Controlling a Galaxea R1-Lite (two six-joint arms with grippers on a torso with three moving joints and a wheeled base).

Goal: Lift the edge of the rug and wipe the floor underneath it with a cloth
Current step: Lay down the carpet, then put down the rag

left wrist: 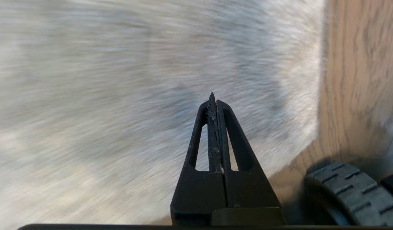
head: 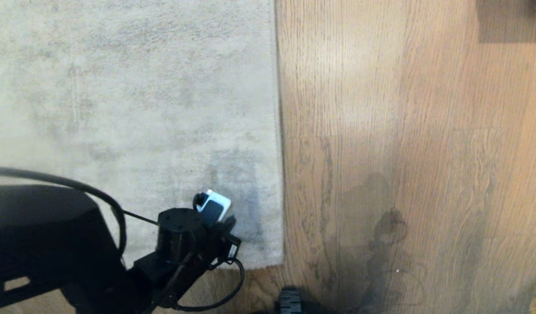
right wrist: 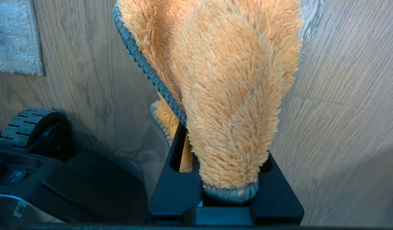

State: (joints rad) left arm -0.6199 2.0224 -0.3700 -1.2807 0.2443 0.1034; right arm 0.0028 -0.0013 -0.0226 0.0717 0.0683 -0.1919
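Two big surfaces fill the head view: the pale grey rug lying flat on the left, and the floor (head: 403, 131) of brown wood-grain planks on the right, meeting along the straight rug edge (head: 279, 131) that runs down to a corner near the bottom. Over that corner of the rug sits the left arm (head: 181, 244), black, with cables looping round it and a small white-and-dark camera unit on its wrist; its fingertips poke out just past the wrist from up here. Right at the bottom rim a ridged black wheel (head: 290, 303) of the base peeks in, and a sliver of orange shows at the far lower right corner. Over to the left wrist view: the left gripper (left wrist: 214, 97) has its two black fingers pressed tight together with nothing between them, tips hovering above the rug pile, which is smeared with blur, while the rug's border and a strip of floor lie off to one side and the tyre sits close by. Now the right wrist view: the right gripper (right wrist: 227, 179) is clamped on the cloth (right wrist: 228, 80), a fluffy orange rag with a grey stitched hem that drapes out past the fingers above bare floor, with the rug corner well apart from it.
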